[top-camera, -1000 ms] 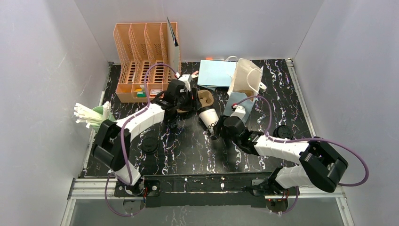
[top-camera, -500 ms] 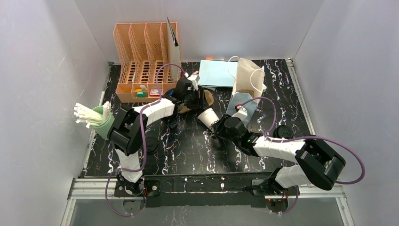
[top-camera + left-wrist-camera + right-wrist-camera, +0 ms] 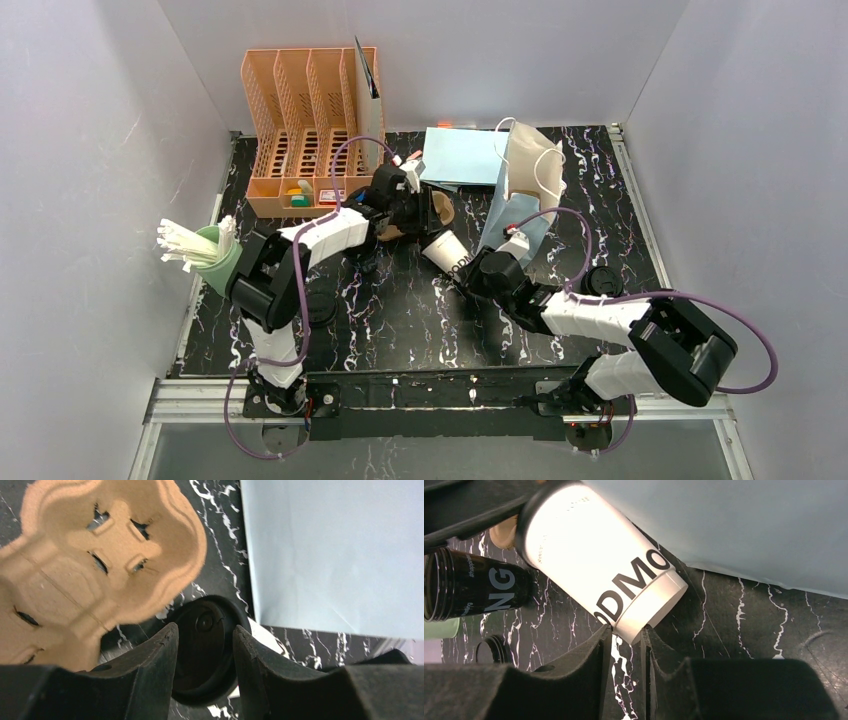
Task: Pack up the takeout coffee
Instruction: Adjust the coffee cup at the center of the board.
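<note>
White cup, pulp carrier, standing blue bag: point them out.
white cup [image 3: 599, 575], right wrist view, printed side wall.
pulp carrier [image 3: 115, 540], left wrist view, moulded cup well.
standing blue bag [image 3: 502, 205], top external view, blue side panel.

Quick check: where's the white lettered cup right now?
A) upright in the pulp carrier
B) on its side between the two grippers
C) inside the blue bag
B: the white cup lies on its side, lid end by the left gripper, base at the right gripper.

Carrier [image 3: 100, 555] and blue bag [image 3: 340, 555] seemingly hem in the cup [image 3: 599, 570].
</note>
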